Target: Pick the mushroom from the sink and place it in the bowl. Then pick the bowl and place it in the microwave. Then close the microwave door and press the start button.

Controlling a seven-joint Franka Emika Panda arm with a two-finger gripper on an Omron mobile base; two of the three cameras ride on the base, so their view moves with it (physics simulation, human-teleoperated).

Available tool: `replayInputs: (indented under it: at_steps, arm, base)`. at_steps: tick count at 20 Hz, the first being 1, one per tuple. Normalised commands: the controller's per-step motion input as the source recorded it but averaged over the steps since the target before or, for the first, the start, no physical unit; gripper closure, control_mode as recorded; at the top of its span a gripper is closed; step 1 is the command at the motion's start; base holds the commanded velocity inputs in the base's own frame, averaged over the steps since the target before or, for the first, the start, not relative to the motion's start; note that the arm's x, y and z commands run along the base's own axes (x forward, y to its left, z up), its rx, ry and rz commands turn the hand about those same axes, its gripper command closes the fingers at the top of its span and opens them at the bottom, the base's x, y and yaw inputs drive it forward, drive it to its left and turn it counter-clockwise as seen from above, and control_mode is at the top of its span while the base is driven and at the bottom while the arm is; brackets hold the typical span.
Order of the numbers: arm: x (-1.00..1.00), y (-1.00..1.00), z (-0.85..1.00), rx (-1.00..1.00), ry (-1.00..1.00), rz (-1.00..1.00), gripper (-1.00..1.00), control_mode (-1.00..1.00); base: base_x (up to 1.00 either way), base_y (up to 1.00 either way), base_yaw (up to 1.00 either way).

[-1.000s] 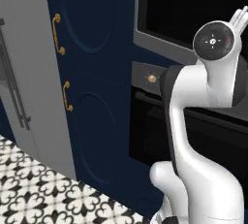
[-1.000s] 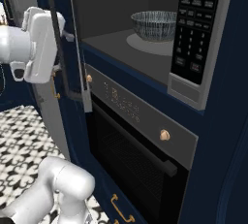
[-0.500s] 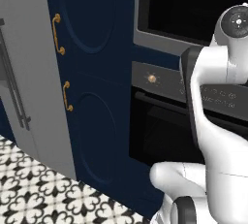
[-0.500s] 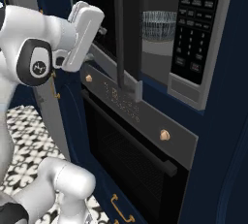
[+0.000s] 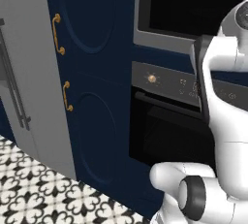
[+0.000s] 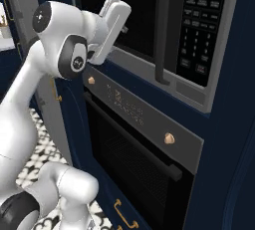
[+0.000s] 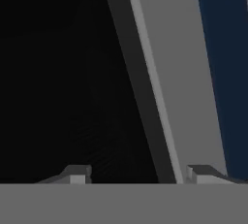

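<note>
The keypad strip [image 6: 197,35] and oven panel [image 6: 124,105] bear illegible markings.

Black-glass microwave door [image 6: 124,15] in grey frame; navy cabinets [image 5: 92,72]; black-and-white patterned floor [image 5: 43,194].

Microwave door [image 6: 129,15] black glass hiding cavity beyond gripper [image 7: 133,174]; fingertips [image 7: 77,173] getting cropped at frame bottom.

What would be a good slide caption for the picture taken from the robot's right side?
White robot arm presses its gripper against the closed microwave door, beside the keypad and above the black oven.
</note>
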Motion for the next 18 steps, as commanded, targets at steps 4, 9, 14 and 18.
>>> replayInputs:
  at_steps: [4, 9, 14, 18]
  arm:
    - [0.83, -0.46, -0.16, 0.04, 0.0, 0.08, -1.0, -1.0]
    - [-0.15, -0.01, -0.09, 0.0, 0.0, 0.01, -1.0, -1.0]
    - [-1.0, 0.14, -0.01, -0.14, 0.0, 0.02, -1.0, -1.0]
    - [-1.0, 0.13, 0.0, -0.31, 0.17, 0.11, -1.0, -1.0]
  base:
    - [0.0, 0.0, 0.0]
    - [0.0, 0.0, 0.0]
    - [0.0, 0.0, 0.0]
    - [0.0, 0.0, 0.0]
